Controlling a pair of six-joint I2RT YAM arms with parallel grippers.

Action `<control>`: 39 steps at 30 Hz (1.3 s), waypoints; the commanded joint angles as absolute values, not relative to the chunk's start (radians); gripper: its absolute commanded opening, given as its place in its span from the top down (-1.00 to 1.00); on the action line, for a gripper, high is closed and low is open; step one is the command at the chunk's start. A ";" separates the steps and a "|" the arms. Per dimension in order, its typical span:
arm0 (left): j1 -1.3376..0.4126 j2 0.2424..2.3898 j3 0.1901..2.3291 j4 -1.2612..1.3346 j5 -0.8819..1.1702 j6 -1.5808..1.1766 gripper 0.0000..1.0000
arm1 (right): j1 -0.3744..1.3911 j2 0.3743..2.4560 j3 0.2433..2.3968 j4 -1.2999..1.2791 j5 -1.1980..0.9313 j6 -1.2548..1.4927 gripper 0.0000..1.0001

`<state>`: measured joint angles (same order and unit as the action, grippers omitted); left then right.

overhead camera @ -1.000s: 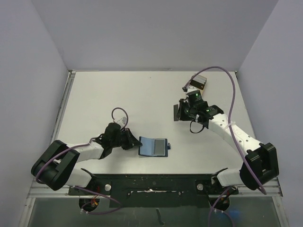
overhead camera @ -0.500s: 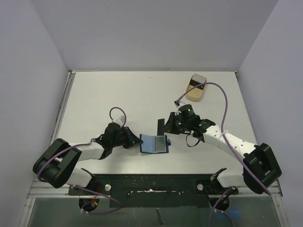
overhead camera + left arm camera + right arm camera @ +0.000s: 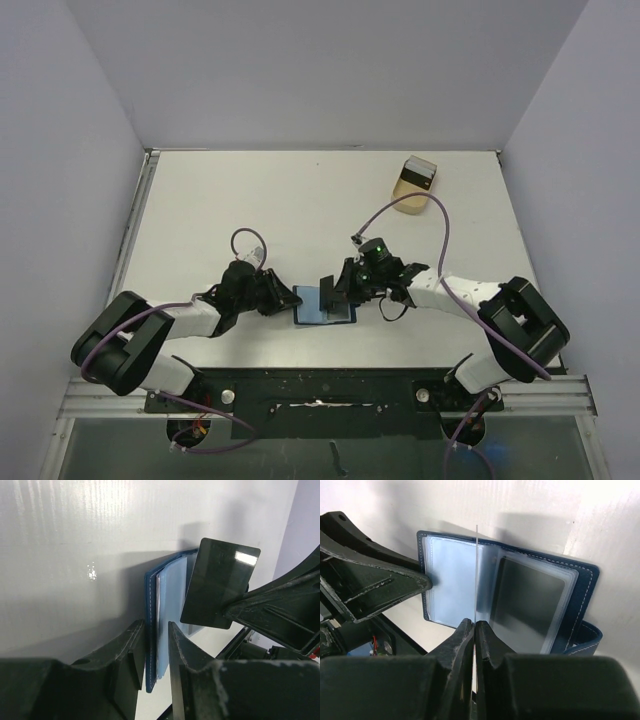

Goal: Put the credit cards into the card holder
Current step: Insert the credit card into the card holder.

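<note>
The card holder (image 3: 312, 314) lies open near the table's front middle, navy outside and pale blue inside (image 3: 450, 580). A black card (image 3: 530, 605) sits in its right clear pocket. My right gripper (image 3: 342, 286) is shut on another black credit card (image 3: 220, 585) and holds it upright over the holder's middle. That card shows edge-on (image 3: 476, 570) in the right wrist view. My left gripper (image 3: 285, 300) stands slightly open, its fingers (image 3: 131, 652) astride the holder's left edge (image 3: 150, 655). More credit cards (image 3: 421, 171) lie on a dish at the back right.
A tan oval dish (image 3: 404, 202) stands at the back right. The holder's strap (image 3: 585, 636) sticks out on its right side. Both arms meet over the front middle, their purple cables looping above them.
My right arm swung from near the dish down and left to the card holder, carrying the black card. My left jaws have parted a little round the holder's edge.
</note>
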<state>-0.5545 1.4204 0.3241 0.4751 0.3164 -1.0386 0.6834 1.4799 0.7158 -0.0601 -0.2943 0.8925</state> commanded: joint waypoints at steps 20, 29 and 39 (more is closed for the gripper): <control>-0.551 1.386 0.333 0.417 0.250 -0.954 1.00 | 0.609 1.503 0.652 -0.004 -0.408 0.811 0.98; -0.550 1.414 0.341 0.427 0.252 -0.950 1.00 | 0.607 1.545 0.660 -0.005 -0.471 0.777 0.97; -0.551 1.427 0.342 0.436 0.255 -0.950 1.00 | 0.609 1.584 0.655 0.023 -0.497 0.778 0.93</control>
<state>-0.5545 1.4124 0.3241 0.4000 0.2634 -0.9741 0.6075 1.5555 0.6537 0.0090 -0.4789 0.8017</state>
